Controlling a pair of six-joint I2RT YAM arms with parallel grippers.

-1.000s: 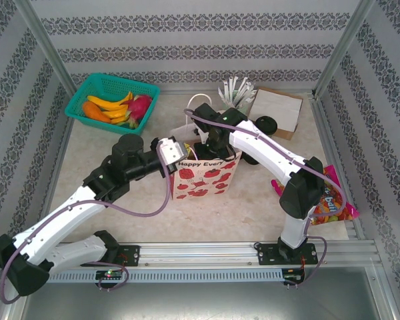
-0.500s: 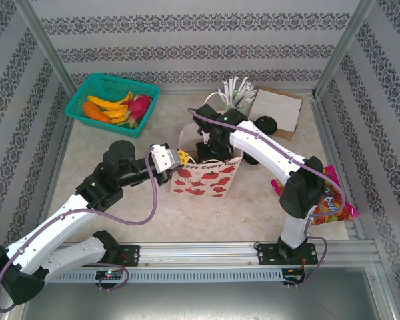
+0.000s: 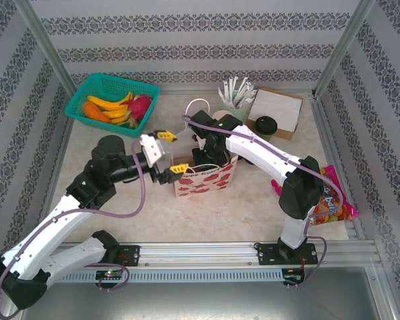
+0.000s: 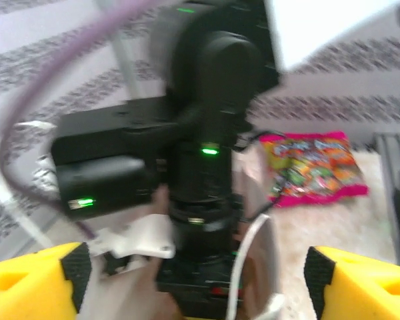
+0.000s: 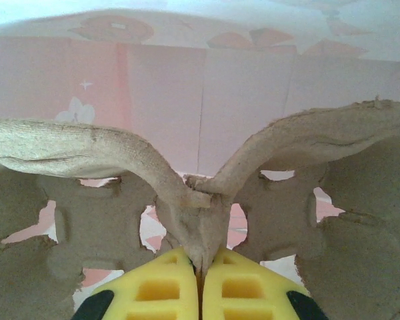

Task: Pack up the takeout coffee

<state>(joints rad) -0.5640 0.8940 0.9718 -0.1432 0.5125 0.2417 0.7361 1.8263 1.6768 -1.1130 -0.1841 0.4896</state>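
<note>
**Packing Under Way, One Arm Deep, One on the Move**

Reaching down into the white paper gift bag printed with red fruit (image 3: 210,181) at mid-table, the right claw (image 5: 200,270) has its yellow jaws pressed tight on the centre ridge of a grey-brown moulded-pulp cup tray (image 5: 87,153). Pinching that ridge appears meant to keep the tray level between the bag's pink-lit walls. Whether the tray rests on the bag's floor cannot be told.

The left claw (image 3: 172,152) is moving just beside the bag's left side, jaws spread wide with nothing between them. It seems to be getting ready to steady the bag's mouth. From its own wrist camera, the yellow fingertips (image 4: 33,280) frame the black wrist of the right arm (image 4: 207,133).

The takeout coffee, a small green paper cup under a round black plastic lid (image 3: 265,125), stands upright toward the table's far right corner. It is just beside a flat brown cardboard box (image 3: 280,110) and well apart from both claws, so the cup itself is not yet packed.

A mint-green holder of white sticks (image 3: 234,100) stands near the far edge. A teal plastic basket of fruit (image 3: 110,100) occupies the far left corner, and a pink bag of sweets (image 3: 332,203) lies at the right edge.
</note>
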